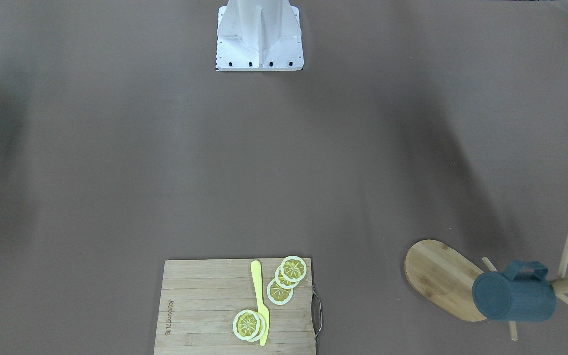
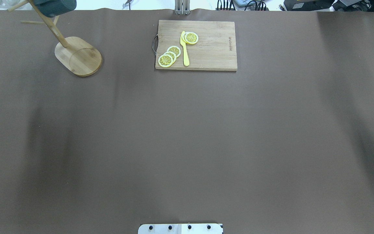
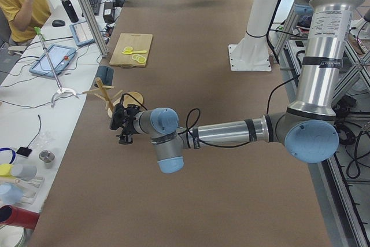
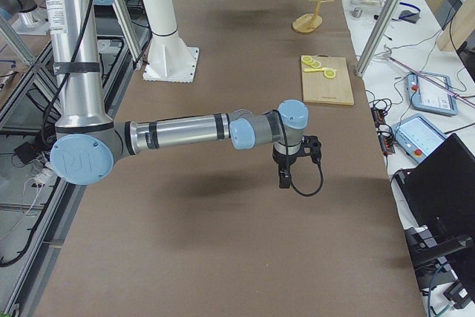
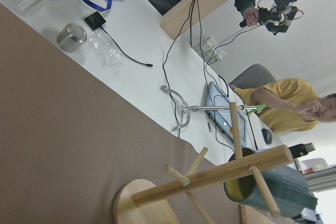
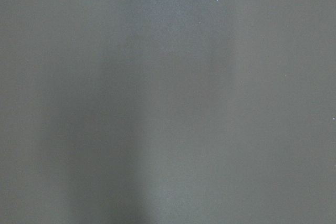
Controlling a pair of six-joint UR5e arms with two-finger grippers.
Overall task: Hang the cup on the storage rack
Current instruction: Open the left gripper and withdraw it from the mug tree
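The dark teal cup (image 1: pixel 513 296) hangs on an upper peg of the bamboo storage rack (image 1: pixel 442 276), at the table's far left corner in the overhead view, cup (image 2: pixel 55 6) above the rack's oval base (image 2: pixel 80 55). In the left wrist view the cup (image 5: pixel 273 190) shows its yellowish inside next to the rack's post (image 5: pixel 210 177). My left gripper (image 3: pixel 120 125) is beside the rack (image 3: pixel 107 93), apart from it; I cannot tell if it is open or shut. My right gripper (image 4: pixel 284 181) points down over bare table, far from the rack (image 4: pixel 308 24); its state is unclear.
A slatted cutting board (image 2: pixel 196 45) with lemon slices (image 2: pixel 169 56) and a yellow knife (image 2: pixel 184 48) lies at the far middle. The robot's white base (image 1: pixel 259 37) stands at the near middle. A side table with a seated person (image 3: pixel 26 4) runs along the far edge.
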